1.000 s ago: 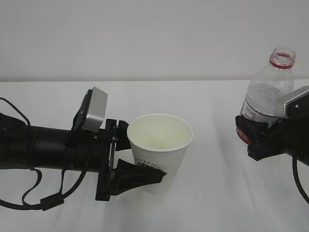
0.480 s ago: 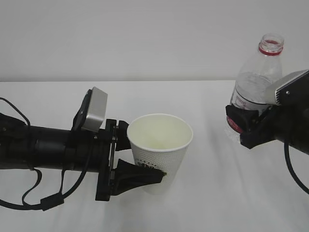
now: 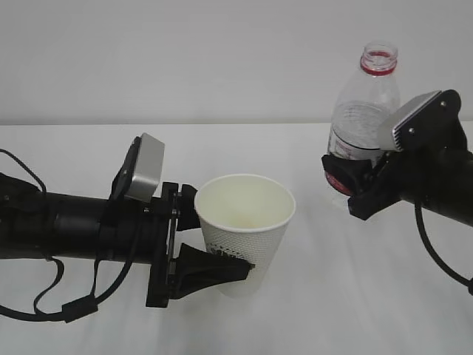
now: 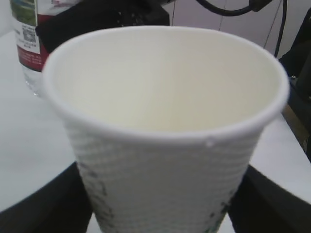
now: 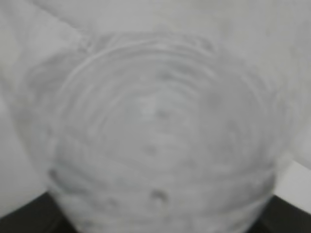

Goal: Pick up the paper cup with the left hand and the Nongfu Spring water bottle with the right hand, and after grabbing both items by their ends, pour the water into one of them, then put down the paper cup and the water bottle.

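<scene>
Left end effector (image 3: 214,260) grips the paper cup (image 3: 244,229) by its lower body, cup upright and empty near the desk (image 3: 325,296) front edge. Right end effector (image 3: 353,181) clamps the uncapped Nongfu Spring water bottle (image 3: 362,111) around its label, lifted off the desk toward the right edge.

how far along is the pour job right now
Done: the left hand grips the paper cup and the right hand grips the Nongfu Spring water bottle, uncapped and upright. In hand: bottle raised, right of the cup. Left: pouring, since the cup looks empty, then setting both down.
</scene>
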Robot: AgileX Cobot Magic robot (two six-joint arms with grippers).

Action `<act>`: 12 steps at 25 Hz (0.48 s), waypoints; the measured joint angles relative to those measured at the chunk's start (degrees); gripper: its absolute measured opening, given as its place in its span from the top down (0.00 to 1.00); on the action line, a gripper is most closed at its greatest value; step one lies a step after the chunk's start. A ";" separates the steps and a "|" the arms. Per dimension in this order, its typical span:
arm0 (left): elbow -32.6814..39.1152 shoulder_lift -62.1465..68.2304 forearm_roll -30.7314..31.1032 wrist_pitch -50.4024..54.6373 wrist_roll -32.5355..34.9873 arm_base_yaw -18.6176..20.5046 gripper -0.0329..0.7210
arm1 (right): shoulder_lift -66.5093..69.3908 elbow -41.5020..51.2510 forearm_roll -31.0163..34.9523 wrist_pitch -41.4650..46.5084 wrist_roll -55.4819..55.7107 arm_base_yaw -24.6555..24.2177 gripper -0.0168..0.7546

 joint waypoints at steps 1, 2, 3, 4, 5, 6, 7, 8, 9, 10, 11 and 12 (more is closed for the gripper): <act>0.00 0.00 0.00 0.00 0.00 0.00 0.19 | 0.00 -0.49 -0.12 0.53 0.00 0.79 0.38; 0.00 0.00 0.00 0.00 0.00 0.00 0.19 | 0.00 -0.98 -0.38 1.01 0.00 1.45 0.38; 0.00 0.00 0.00 0.00 0.00 0.00 0.19 | 0.00 -1.44 -0.69 1.15 0.00 1.77 0.38; 0.00 0.00 0.00 0.00 0.00 0.00 0.19 | 0.00 -1.90 -1.01 1.24 0.00 2.22 0.38; 0.00 0.00 0.00 0.00 0.00 0.00 0.19 | 0.00 -2.27 -1.23 1.24 0.00 2.34 0.38; 0.00 0.00 0.10 0.00 0.00 0.00 0.19 | 0.00 -2.57 -1.71 1.27 0.00 2.42 0.38; 0.00 0.00 0.10 0.00 0.00 0.00 0.19 | 0.00 -2.95 -2.18 1.38 0.00 2.42 0.38; 0.00 0.00 0.10 0.00 0.00 0.00 0.19 | 0.00 -3.30 -2.58 1.50 0.00 2.42 0.38; 0.00 0.00 0.10 0.00 0.00 0.00 0.19 | 0.00 -3.51 -3.20 1.65 0.00 2.42 0.38; 0.00 0.00 0.10 0.00 0.00 0.00 0.19 | 0.00 -3.67 -3.76 1.90 0.00 2.42 0.38; 0.00 0.00 0.10 0.00 0.00 0.00 0.19 | 0.00 -3.80 -4.32 2.02 0.00 2.42 0.38; 0.00 0.00 0.10 0.00 0.00 0.00 0.19 | 0.00 -3.92 -5.02 2.28 0.00 2.42 0.38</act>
